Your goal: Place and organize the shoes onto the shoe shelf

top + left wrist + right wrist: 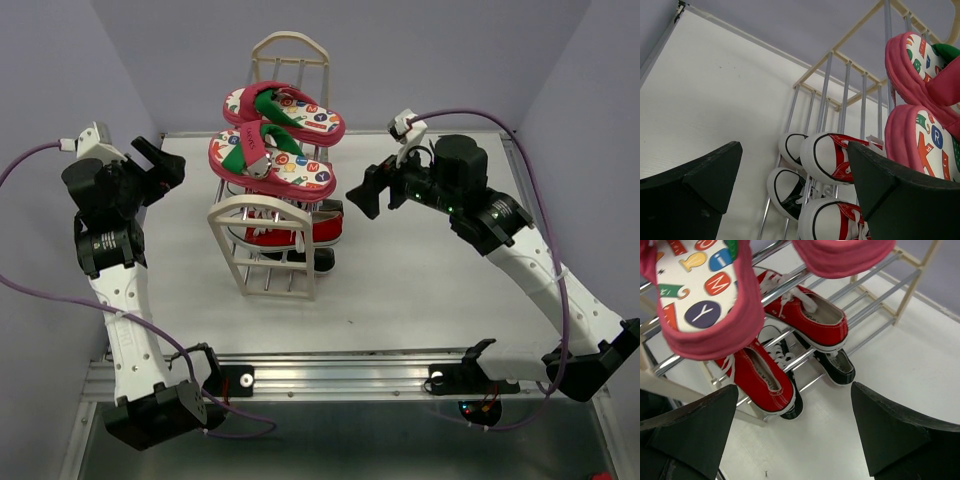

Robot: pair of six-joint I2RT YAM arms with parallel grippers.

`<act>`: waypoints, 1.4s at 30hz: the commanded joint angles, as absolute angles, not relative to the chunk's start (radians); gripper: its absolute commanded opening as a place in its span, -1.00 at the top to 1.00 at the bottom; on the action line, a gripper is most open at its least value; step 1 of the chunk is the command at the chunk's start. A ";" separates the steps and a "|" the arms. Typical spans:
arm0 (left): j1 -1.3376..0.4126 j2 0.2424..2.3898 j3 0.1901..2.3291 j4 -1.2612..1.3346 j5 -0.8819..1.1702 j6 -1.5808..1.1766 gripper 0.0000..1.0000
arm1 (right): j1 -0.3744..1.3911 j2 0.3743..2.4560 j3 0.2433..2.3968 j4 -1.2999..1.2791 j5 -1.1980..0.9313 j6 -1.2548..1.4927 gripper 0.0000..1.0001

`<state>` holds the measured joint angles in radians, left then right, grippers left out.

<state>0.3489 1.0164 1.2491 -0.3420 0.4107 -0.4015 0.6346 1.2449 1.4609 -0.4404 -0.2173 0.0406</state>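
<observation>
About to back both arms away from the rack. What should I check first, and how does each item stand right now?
1. Left gripper open and empty: ok.
2. Right gripper open and empty: ok.
3. Flip-flops on the top tier of the shoe shelf: ok.
4. Red sneakers on the rods beneath: ok.
5. Black sneakers under the red pair: ok.
6. Flip-flops steady, given that they overhang the rods: cannot tell.
</observation>
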 commanded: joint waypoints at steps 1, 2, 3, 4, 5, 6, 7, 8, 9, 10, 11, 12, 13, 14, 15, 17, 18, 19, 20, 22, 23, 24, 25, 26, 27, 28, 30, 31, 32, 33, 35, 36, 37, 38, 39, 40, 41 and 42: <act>0.356 0.989 1.269 -0.314 0.410 -0.387 -0.98 | 0.635 1.230 1.465 -0.471 -0.422 -0.047 -1.00; 0.356 0.989 1.267 -0.314 0.410 -0.387 -0.98 | 0.635 1.232 1.466 -0.472 -0.442 -0.060 -1.00; 0.356 0.991 1.267 -0.314 0.410 -0.388 -0.98 | 0.635 1.233 1.470 -0.459 -0.449 -0.057 -1.00; 0.356 0.989 1.267 -0.314 0.411 -0.388 -0.98 | 0.644 1.235 1.470 -0.451 -0.448 -0.057 -1.00; 0.354 0.992 1.267 -0.314 0.411 -0.388 -0.98 | 0.644 1.245 1.476 -0.449 -0.452 -0.057 -1.00; 0.354 0.991 1.266 -0.314 0.411 -0.388 -0.98 | 0.644 1.253 1.483 -0.449 -0.453 -0.057 -1.00; 0.356 0.991 1.266 -0.314 0.411 -0.387 -0.98 | 0.644 1.262 1.491 -0.449 -0.454 -0.052 -1.00; 0.354 0.989 1.266 -0.314 0.411 -0.387 -0.98 | 0.644 1.272 1.499 -0.451 -0.460 -0.054 -1.00; 0.354 0.989 1.266 -0.313 0.411 -0.387 -0.98 | 0.644 1.291 1.515 -0.448 -0.480 -0.054 -1.00; 0.356 0.989 1.266 -0.313 0.410 -0.385 -0.98 | 0.644 1.301 1.522 -0.437 -0.485 -0.049 -1.00; 0.354 0.989 1.266 -0.313 0.410 -0.384 -0.98 | 0.644 1.310 1.528 -0.433 -0.491 -0.046 -1.00; 0.356 0.989 1.264 -0.313 0.410 -0.383 -0.98 | 0.644 1.328 1.545 -0.430 -0.491 -0.045 -1.00; 0.356 0.988 1.264 -0.311 0.411 -0.383 -0.98 | 0.644 1.336 1.557 -0.416 -0.489 -0.035 -1.00; 0.356 0.988 1.262 -0.311 0.411 -0.383 -0.98 | 0.644 1.342 1.557 -0.408 -0.489 -0.031 -1.00; 0.356 0.989 1.261 -0.311 0.413 -0.385 -0.98 | 0.644 1.348 1.571 -0.400 -0.492 -0.025 -1.00; 0.356 0.992 1.259 -0.310 0.417 -0.383 -0.98 | 0.644 1.362 1.586 -0.379 -0.505 -0.008 -1.00; 0.356 0.992 1.259 -0.310 0.419 -0.385 -0.98 | 0.644 1.368 1.595 -0.377 -0.511 -0.003 -1.00; 0.356 0.992 1.261 -0.310 0.419 -0.385 -0.98 | 0.644 1.379 1.620 -0.377 -0.509 0.003 -1.00; 0.354 0.992 1.259 -0.310 0.419 -0.384 -0.98 | 0.644 1.385 1.629 -0.377 -0.511 0.027 -1.00; 0.356 0.992 1.258 -0.310 0.419 -0.383 -0.98 | 0.644 1.394 1.649 -0.376 -0.496 0.050 -1.00; 0.356 0.991 1.258 -0.310 0.417 -0.383 -0.98 | 0.644 1.399 1.652 -0.374 -0.485 0.055 -1.00; 0.354 0.991 1.256 -0.308 0.416 -0.383 -0.98 | 0.644 1.408 1.657 -0.374 -0.457 0.061 -1.00; 0.356 0.991 1.256 -0.308 0.416 -0.383 -0.98 | 0.644 1.414 1.660 -0.376 -0.440 0.075 -1.00; 0.354 0.991 1.258 -0.310 0.417 -0.385 -0.98 | 0.644 1.420 1.667 -0.376 -0.422 0.081 -1.00; 0.356 0.991 1.258 -0.308 0.417 -0.384 -0.98 | 0.644 1.433 1.672 -0.377 -0.382 0.084 -1.00; 0.354 0.992 1.256 -0.308 0.417 -0.383 -0.98 | 0.644 1.437 1.680 -0.379 -0.355 0.089 -1.00; 0.356 0.989 1.255 -0.308 0.417 -0.385 -0.98 | 0.644 1.447 1.687 -0.380 -0.333 0.090 -1.00; 0.354 0.989 1.255 -0.308 0.417 -0.385 -0.98 | 0.644 1.448 1.689 -0.383 -0.325 0.092 -1.00; 0.356 0.988 1.252 -0.308 0.416 -0.384 -0.98 | 0.644 1.450 1.689 -0.387 -0.313 0.089 -1.00; 0.356 0.989 1.253 -0.308 0.414 -0.383 -0.98 | 0.644 1.450 1.689 -0.387 -0.307 0.090 -1.00; 0.354 0.988 1.253 -0.308 0.416 -0.382 -0.98 | 0.644 1.454 1.690 -0.387 -0.284 0.087 -1.00; 0.356 0.988 1.253 -0.308 0.414 -0.383 -0.98 | 0.644 1.456 1.693 -0.388 -0.272 0.089 -1.00; 0.356 0.988 1.253 -0.308 0.414 -0.383 -0.98 | 0.644 1.462 1.697 -0.391 -0.264 0.089 -1.00; 0.354 0.988 1.252 -0.308 0.413 -0.382 -0.98 | 0.644 1.465 1.698 -0.391 -0.256 0.089 -1.00; 0.356 0.986 1.253 -0.310 0.413 -0.383 -0.98 | 0.644 1.468 1.700 -0.393 -0.241 0.090 -1.00; 0.354 0.986 1.252 -0.310 0.414 -0.383 -0.98 | 0.644 1.470 1.703 -0.393 -0.239 0.091 -1.00; 0.356 0.986 1.253 -0.310 0.414 -0.383 -0.98 | 0.644 1.473 1.703 -0.393 -0.238 0.091 -1.00; 0.354 0.986 1.252 -0.310 0.416 -0.382 -0.98 | 0.644 1.473 1.703 -0.396 -0.235 0.092 -1.00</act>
<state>0.3489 1.0107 1.2491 -0.3416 0.4107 -0.4007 0.6365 1.4727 1.6474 -0.4442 -0.2829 0.0788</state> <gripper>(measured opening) 0.989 0.999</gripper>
